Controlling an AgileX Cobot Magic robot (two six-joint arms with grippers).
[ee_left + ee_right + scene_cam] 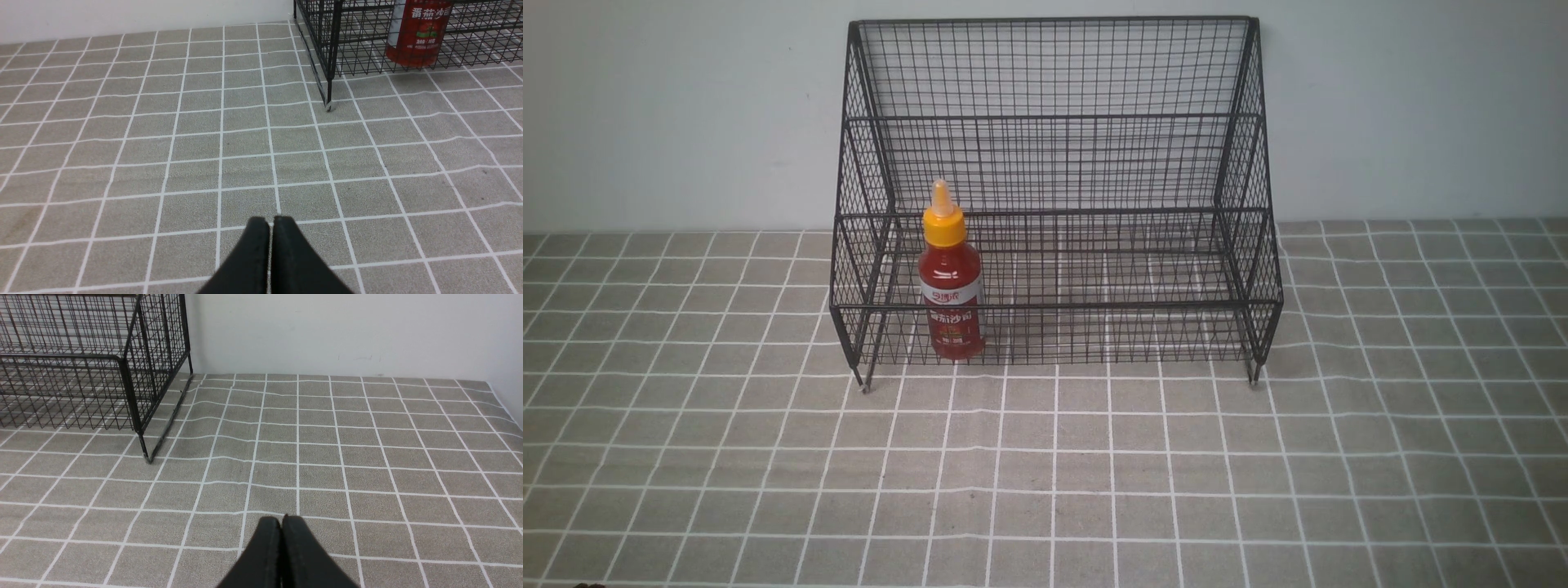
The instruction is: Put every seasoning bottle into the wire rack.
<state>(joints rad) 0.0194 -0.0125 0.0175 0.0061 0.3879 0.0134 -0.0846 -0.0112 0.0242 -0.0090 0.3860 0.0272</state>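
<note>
The seasoning bottle [951, 286], red sauce with an orange-yellow nozzle cap and white-and-red label, stands upright inside the lower tier of the black wire rack [1054, 163], near its left end. Its lower part also shows in the left wrist view [416, 36], behind the mesh of the rack [331, 45]. The rack's right corner shows in the right wrist view [126, 375]. My left gripper [271, 222] is shut and empty, low over the cloth, well short of the rack. My right gripper [281, 520] is shut and empty, also apart from the rack. Neither gripper shows in the front view.
A grey cloth with a white grid [1045, 474] covers the table. A pale wall [670, 106] rises right behind the rack. The table's right edge meets a wall in the right wrist view [504, 404].
</note>
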